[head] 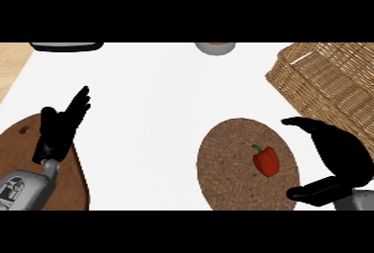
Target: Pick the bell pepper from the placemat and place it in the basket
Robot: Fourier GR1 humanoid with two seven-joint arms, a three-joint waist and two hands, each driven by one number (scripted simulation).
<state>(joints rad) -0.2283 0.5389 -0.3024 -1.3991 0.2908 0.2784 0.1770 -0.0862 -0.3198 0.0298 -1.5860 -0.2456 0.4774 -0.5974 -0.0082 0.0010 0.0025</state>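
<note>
You see red bell pepper (266, 161) lying on round brown placemat (226, 163), right of mat centre. Your right hand (345, 157) sits just right of pepper at mat edge, fingers and thumb spread in wide curve, holding nothing, pepper untouched. Left hand (60, 127) at left over wooden board (21, 150), fingers straight, empty. Wicker basket (329, 79) top right on white worktop (161, 89).

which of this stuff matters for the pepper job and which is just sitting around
For the job: bell pepper, placemat, wicker basket, right hand.
Lying about: wooden board, left hand resting over it, grey bowl and dark object at far edge.
</note>
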